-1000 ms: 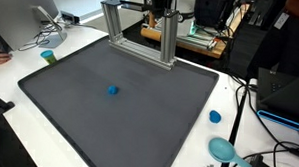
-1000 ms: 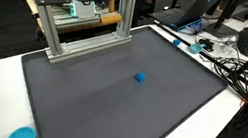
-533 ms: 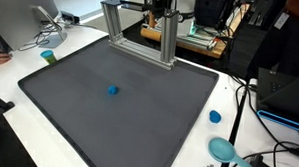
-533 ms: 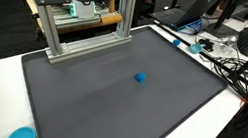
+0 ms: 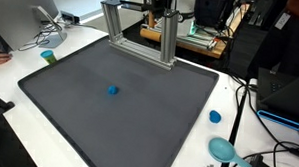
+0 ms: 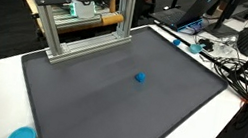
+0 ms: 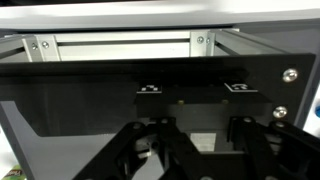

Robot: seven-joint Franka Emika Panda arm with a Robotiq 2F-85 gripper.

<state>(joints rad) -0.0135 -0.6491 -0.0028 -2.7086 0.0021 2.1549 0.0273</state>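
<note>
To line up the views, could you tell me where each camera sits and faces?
Exterior view: high over a near corner, looking across the mat to the frame; arm behind it.
Exterior view: high at the mat's side, frame at upper left; gripper at the top edge, behind the frame.
Wrist view: close, facing the frame; end effector at bottom.
Both exterior views share the blue piece.

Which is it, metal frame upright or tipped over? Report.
Upright: in both exterior views the metal frame stands on its base by the mat, posts vertical, crossbar on top.
</note>
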